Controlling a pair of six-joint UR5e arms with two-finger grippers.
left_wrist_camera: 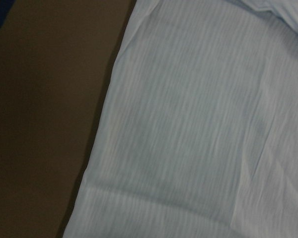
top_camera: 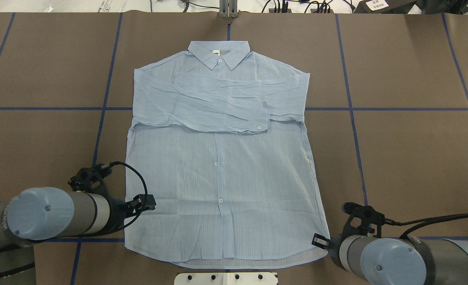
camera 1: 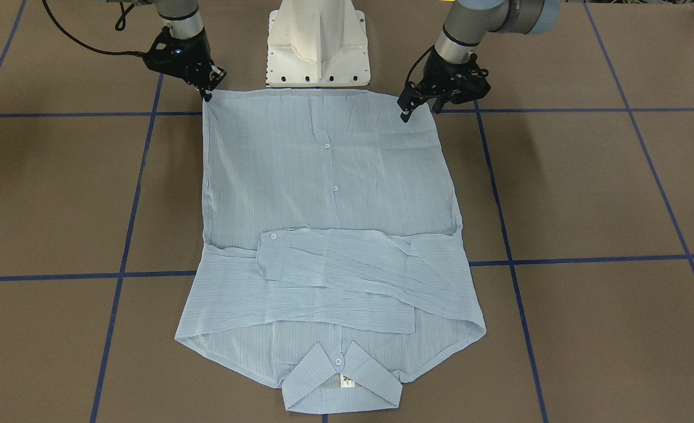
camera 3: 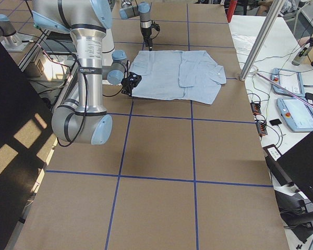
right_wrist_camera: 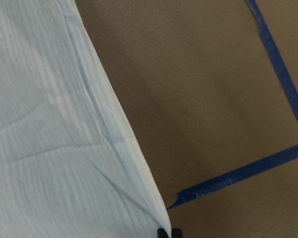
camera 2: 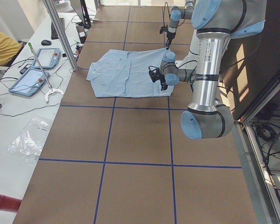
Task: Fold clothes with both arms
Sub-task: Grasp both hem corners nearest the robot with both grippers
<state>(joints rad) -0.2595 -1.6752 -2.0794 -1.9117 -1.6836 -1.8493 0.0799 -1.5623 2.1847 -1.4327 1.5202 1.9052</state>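
Shirt (camera 1: 329, 194) lies flat and buttoned, front up, on the table (camera 1: 588, 188). It spans the gap between the two grippers and runs away from them. The hem (camera 1: 317, 93) is the near edge and the collar (camera 1: 341, 382) the far end. Both sleeves (camera 1: 335, 270) are already crossed over the chest, well out from either tool.

Left gripper (camera 1: 422, 111): fingers look spread, nothing pinched. It sits over its hem corner, one finger above the cloth and the other just outside the side edge. The left wrist camera shows only flat fabric and that edge.

Right gripper (camera 1: 211, 88): tip is right at the other hem corner, at or just above the cloth. The fingers are together. The cloth corner is at the fingertips, so likely pinched already.

Step, as I read it: sleeve folds are done, and this is the setup for the bottom-up fold.

The next move calls for:
- a drop onto the left gripper's corner and a pinch through front and back layers
- a level, synced lift with the hem kept taut between the tools
- a carry away toward the collar, then laying the hem over the sleeves

Risks: thin fabric, so a single-layer grab or a sagging middle is likely. Some creasing near the hem on the left gripper's side could get folded in.
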